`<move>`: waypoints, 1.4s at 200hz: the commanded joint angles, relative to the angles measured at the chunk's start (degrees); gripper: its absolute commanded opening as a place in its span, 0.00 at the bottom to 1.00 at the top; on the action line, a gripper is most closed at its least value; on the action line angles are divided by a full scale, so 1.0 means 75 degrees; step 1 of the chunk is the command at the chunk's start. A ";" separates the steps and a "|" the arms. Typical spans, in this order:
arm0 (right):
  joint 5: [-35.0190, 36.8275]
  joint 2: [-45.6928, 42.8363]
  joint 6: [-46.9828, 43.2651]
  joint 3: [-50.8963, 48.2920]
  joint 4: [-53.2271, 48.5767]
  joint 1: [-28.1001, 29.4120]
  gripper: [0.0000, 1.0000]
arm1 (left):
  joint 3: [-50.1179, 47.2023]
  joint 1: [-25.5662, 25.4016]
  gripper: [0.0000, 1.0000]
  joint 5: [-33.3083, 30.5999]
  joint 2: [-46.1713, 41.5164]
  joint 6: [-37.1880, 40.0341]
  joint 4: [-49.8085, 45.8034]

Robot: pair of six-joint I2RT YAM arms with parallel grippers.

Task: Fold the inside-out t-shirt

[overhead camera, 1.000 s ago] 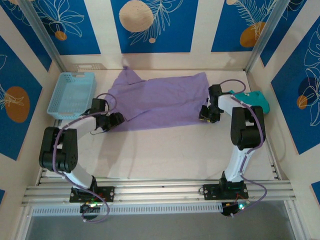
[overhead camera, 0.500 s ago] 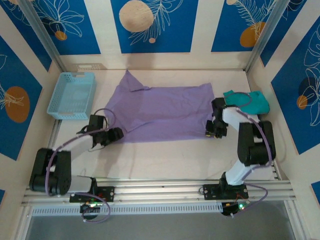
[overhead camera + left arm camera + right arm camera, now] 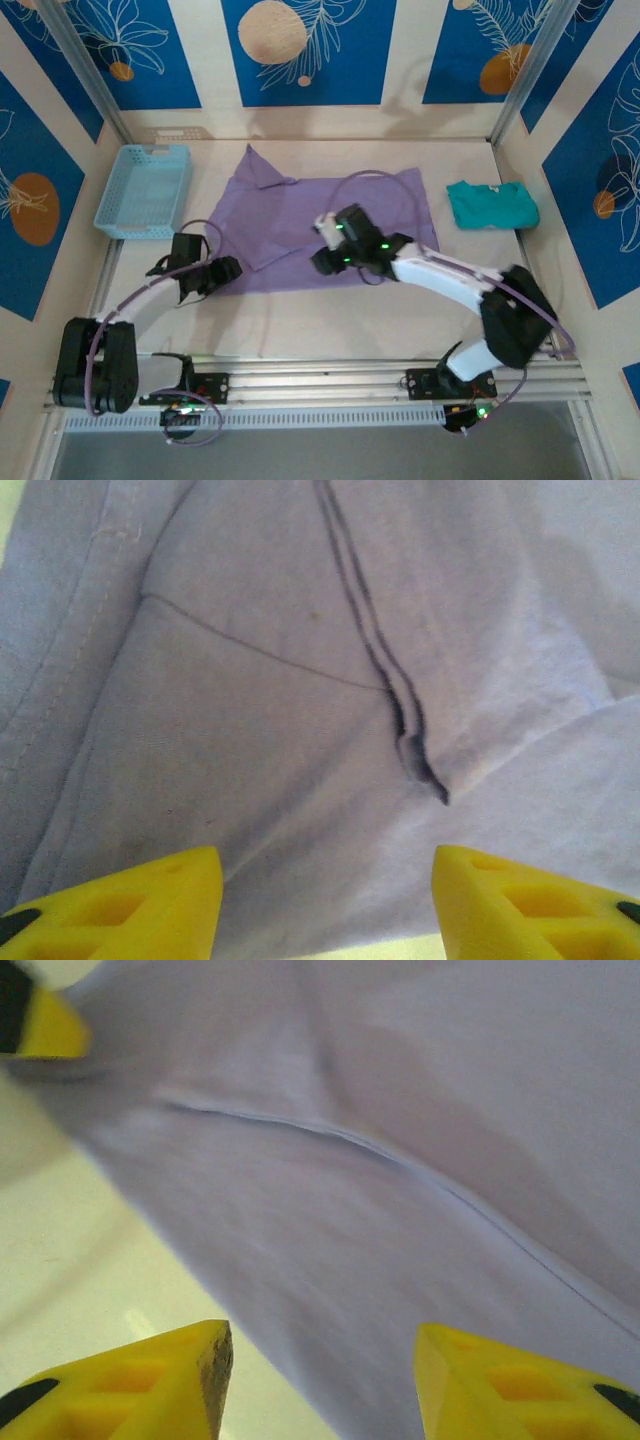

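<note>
Hovering released off inside-out t-shirt (image 3: 340, 215) at its 8 o'clock corner with left gripper (image 3: 228, 268), released over 6 o'clock hem with right gripper (image 3: 320, 246), shirt flat mid-table (image 3: 300, 320), likely lining up fold grabs.

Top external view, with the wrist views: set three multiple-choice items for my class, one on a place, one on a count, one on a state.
1. Where does the light blue basket stand relative to the lavender t-shirt?
A) to its left
B) to its right
C) on top of it

2. How many garments lie on the table?
A) one
B) two
C) three

3. On the right gripper, how do the jaws stand?
A) shut on fabric
B) apart, pinching nothing
C) clamped on the basket

Answers:
1 A: the basket sits at the far left, apart from the shirt.
2 B: the lavender t-shirt and a teal shirt.
3 B: the right wrist view shows both yellow jaws spread above the fabric.
</note>
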 commanded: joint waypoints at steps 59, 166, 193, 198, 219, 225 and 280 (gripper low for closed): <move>-0.0089 0.3779 -0.1864 0.3349 -0.0162 0.1307 0.60 | -0.0473 0.0566 0.49 0.0600 0.0139 -0.0108 0.0496; 0.0451 0.4989 -0.1502 0.4557 -0.0253 0.1174 0.13 | -0.0707 0.0731 0.49 0.0616 0.0094 0.0013 0.0537; 0.0720 0.4794 -0.0723 0.4675 -0.0182 0.0868 0.03 | -0.0742 0.0755 0.50 0.0584 0.0136 0.0047 0.0560; 0.0773 0.4767 -0.0445 0.4744 -0.0213 0.0747 0.02 | -0.0745 0.0756 0.50 0.0579 0.0148 0.0047 0.0566; 0.0865 0.4989 0.1109 0.5433 -0.0910 0.0090 0.01 | -0.0748 0.0756 0.53 0.0582 0.0191 0.0046 0.0601; 0.0744 0.5159 0.1569 0.5743 -0.1209 -0.0140 0.03 | -0.0747 0.0756 0.55 0.0578 0.0194 0.0041 0.0617; 0.0029 0.5790 0.2959 0.7362 -0.2846 -0.1199 0.35 | -0.0547 0.0759 0.66 0.0479 -0.0074 0.0105 0.0320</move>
